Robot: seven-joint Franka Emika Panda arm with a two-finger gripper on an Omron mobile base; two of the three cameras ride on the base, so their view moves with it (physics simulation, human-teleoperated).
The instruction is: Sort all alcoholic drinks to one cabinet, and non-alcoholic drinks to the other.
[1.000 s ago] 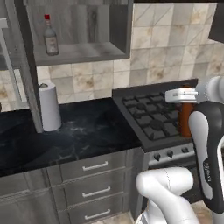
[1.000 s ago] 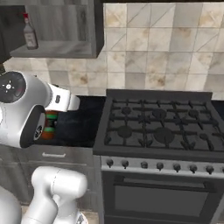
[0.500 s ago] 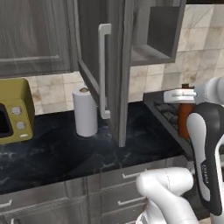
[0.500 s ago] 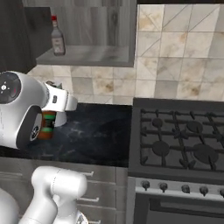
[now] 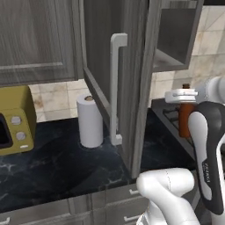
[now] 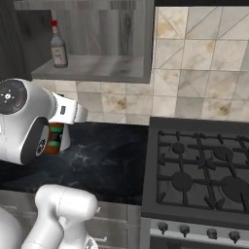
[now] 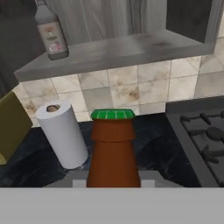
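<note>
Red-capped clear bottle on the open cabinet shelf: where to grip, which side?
Grip the clear bottle across its wide straight body, below the tapering neck. It stands upright on the shelf with cabinet wall behind, so come in level from the open front. The gripper is shut on the brown bottle now.

You've got a brown bottle [image 7: 113, 151] with a green cap, hand view at 6 o'clock. At 11 o'clock, a clear-grey bottle [image 7: 50, 33] with a pale label bearing red print; the right base view shows its red cap. White paper towel roll [image 7: 62, 134] at 8 o'clock, brown core. Olive-yellow microwave [image 5: 15, 118] at 9 o'clock in the left base view. Grey wood-grain cabinet [image 5: 44, 39]. Counter [image 6: 104, 160] black with pale marbling. Beige mottled wall tiles [image 6: 194, 63]. Dark grey stove [image 6: 199, 170].
</note>
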